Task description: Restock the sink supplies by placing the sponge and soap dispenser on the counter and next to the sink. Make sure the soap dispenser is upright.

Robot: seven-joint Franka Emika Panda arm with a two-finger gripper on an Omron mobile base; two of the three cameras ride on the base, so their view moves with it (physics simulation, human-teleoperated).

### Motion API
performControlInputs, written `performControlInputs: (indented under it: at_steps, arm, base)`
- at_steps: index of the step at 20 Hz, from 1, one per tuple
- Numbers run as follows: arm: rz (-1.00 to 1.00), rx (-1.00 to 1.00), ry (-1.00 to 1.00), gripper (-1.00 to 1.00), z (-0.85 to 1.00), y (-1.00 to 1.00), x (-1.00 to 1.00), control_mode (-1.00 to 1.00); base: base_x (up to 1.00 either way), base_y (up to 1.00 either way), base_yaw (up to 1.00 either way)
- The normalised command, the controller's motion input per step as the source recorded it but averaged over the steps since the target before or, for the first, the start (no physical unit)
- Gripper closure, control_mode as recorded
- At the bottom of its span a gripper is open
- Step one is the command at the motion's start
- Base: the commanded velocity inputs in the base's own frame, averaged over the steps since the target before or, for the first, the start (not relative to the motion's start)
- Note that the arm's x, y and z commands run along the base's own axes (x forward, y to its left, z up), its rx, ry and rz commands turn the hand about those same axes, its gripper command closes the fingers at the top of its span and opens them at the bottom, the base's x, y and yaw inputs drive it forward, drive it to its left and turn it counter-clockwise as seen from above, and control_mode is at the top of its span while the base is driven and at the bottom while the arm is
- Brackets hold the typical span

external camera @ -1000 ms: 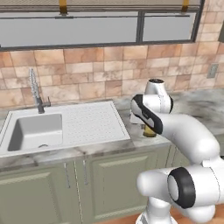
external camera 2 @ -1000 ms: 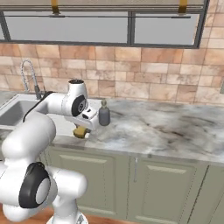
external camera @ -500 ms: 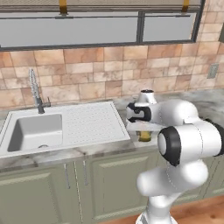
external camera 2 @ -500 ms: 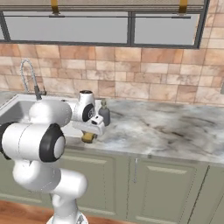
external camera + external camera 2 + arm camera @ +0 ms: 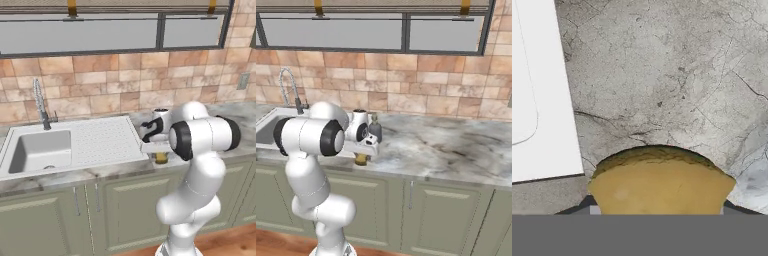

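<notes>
The white rectangular sink (image 5: 37,150) with its ribbed drainboard and coiled chrome spring faucet (image 5: 40,104) occupies the 9 o'clock side of the left base view. Its white edge (image 5: 542,100) also appears at 9 o'clock in the hand view, near the held item.

The small yellow-orange blocky sponge (image 5: 660,181) sits at 6 o'clock in the hand view, between the jaws of the two-finger gripper (image 5: 361,157), which are closed to the sponge's width. It hangs just above the grey-white veined marble surface (image 5: 456,150), just right of the drainboard. Whether it touches the marble cannot be told.

Handling judgement: the sponge is light, soft and compressible, not fragile and not slippery. A hold across its middle suits it; a firm squeeze deforms it, so it may spring slightly on release.

The small dark grey rounded soap dispenser (image 5: 375,129) stands upright on the surface just behind the gripper. It is top-heavy by its narrow pump and could tip if the hand swings toward it. Take it around the body, below the pump.

The marble at 3 o'clock carries no obstacle.
</notes>
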Motion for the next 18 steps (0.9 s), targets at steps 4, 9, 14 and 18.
performControlInputs:
  at_steps: [4, 9, 14, 18]
  arm:
    - [0.04, -0.01, 0.0, 1.0, -0.39, 0.03, 0.18, -1.0]
    - [0.03, 0.0, 0.0, 1.0, -0.3, 0.03, 0.33, -1.0]
    - [0.02, 0.0, 0.0, 1.0, -0.31, 0.07, 0.4, -1.0]
    - [0.01, 0.0, 0.0, -1.0, -0.27, 0.17, 0.24, -1.0]
  base:
    - [0.0, 0.0, 0.0]
    - [0.0, 0.0, 0.0]
    - [0.0, 0.0, 0.0]
    - [0.0, 0.0, 0.0]
